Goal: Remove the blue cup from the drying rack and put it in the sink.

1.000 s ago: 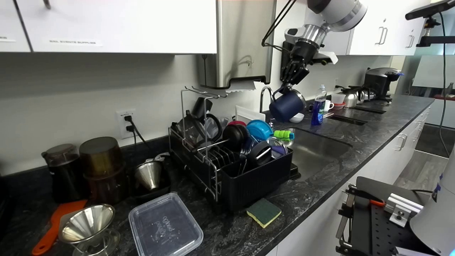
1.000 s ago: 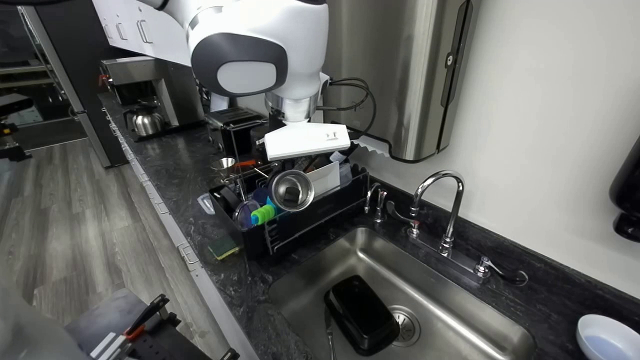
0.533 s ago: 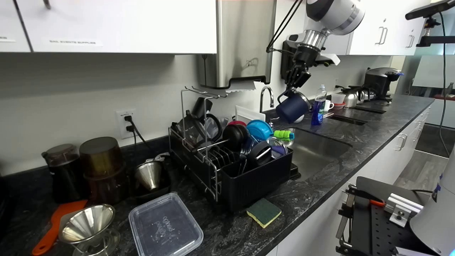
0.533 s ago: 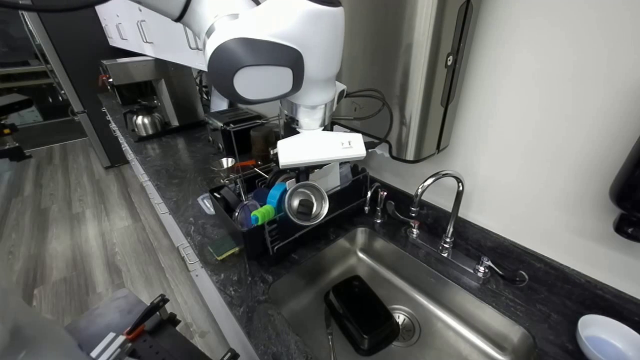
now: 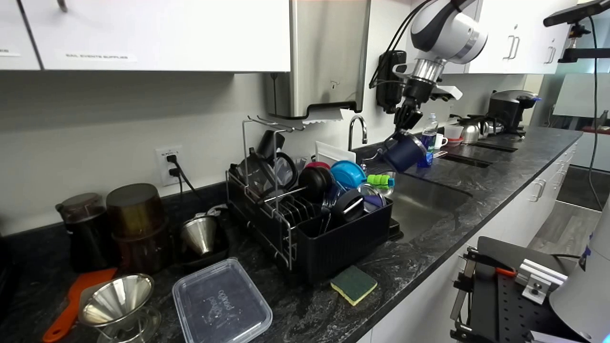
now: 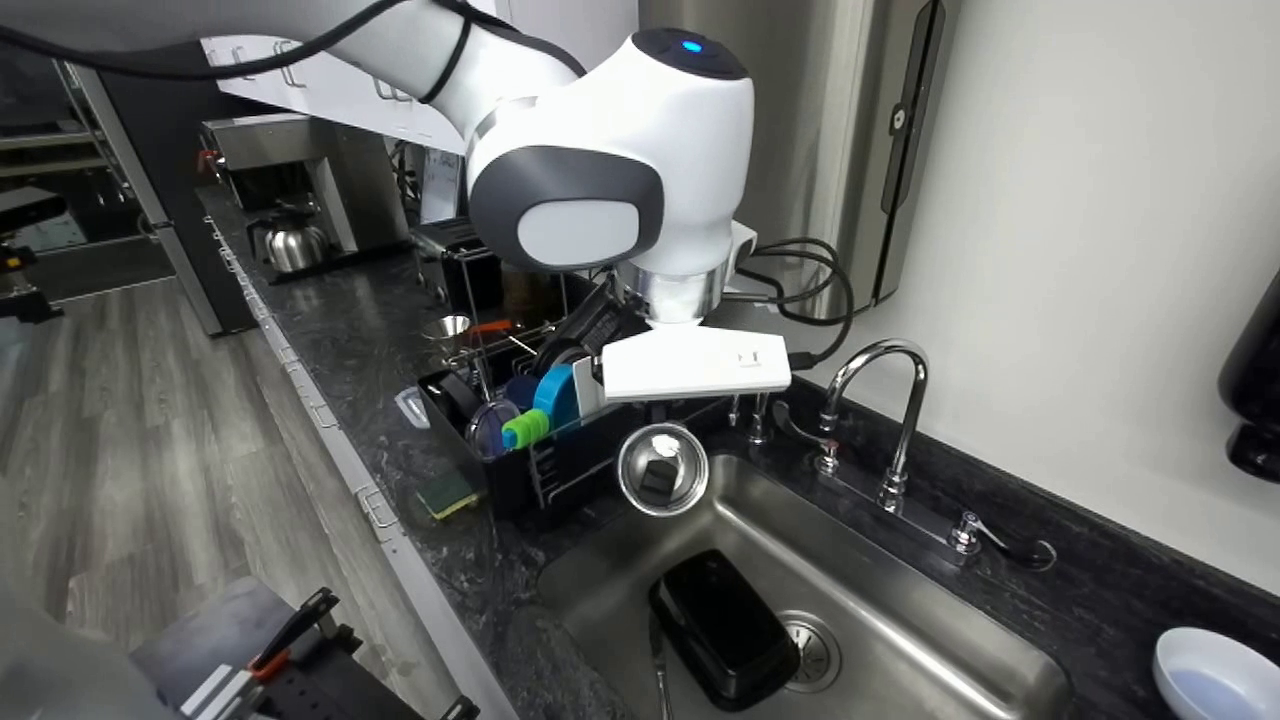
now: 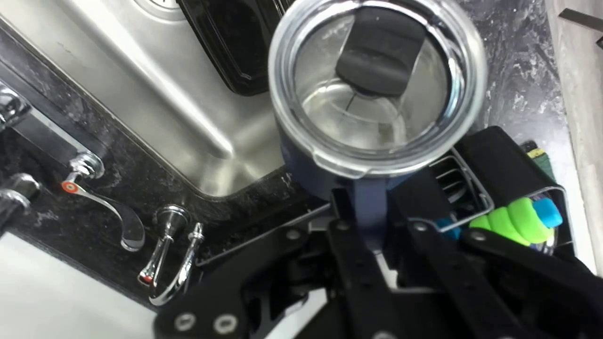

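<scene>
The blue cup [image 5: 404,153] is a navy mug with a handle and a clear lid with a black slider. My gripper [image 5: 401,127] is shut on its handle and holds it tilted in the air. In the wrist view the fingers of my gripper [image 7: 370,212] stand on either side of the handle, below the cup's lid [image 7: 325,132]. In an exterior view the cup's lid [image 6: 640,490] shows at the rack end of the steel sink [image 6: 890,620]. The gripper fingers are mostly hidden there behind the wrist. The black drying rack [image 5: 343,250] is full of dishes.
A black tray [image 6: 722,630] and a thin utensil [image 6: 661,685] lie in the sink. The tall faucet [image 6: 905,420] stands behind it. A soap bottle [image 5: 427,143] and a white bowl [image 6: 1215,675] stand beyond. A sponge [image 5: 354,284] lies before the rack.
My gripper has moved away from the rack toward the sink and lower, carrying the blue cup by its handle. The dishes in the rack and the sink contents have not moved.
</scene>
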### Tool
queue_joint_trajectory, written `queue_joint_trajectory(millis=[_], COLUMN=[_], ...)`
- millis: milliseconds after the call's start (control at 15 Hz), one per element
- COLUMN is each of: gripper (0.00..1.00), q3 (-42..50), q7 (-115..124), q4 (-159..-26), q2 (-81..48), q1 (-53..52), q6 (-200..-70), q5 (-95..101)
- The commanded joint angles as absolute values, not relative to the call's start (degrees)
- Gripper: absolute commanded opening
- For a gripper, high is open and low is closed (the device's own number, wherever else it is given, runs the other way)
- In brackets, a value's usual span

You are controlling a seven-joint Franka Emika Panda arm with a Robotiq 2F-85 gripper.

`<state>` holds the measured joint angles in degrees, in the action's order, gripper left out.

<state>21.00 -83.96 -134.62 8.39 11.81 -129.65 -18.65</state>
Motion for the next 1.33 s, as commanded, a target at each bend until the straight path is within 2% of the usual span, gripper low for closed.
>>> queue_joint_trajectory(millis=[0,733,1267], gripper=[0.04,0.04,0.04], q3=[21.24,21.14,19.92], q7=[-82.41,-76.92,-74.4], q4=[-133.06,-124.73,-123.0], q2=[5.16,-8.47,-9.19], q1=[13.82,19.98,21.06], q6=[-132.92,-139.76,-139.99], q5=[-17.44,-16.13,-15.8])
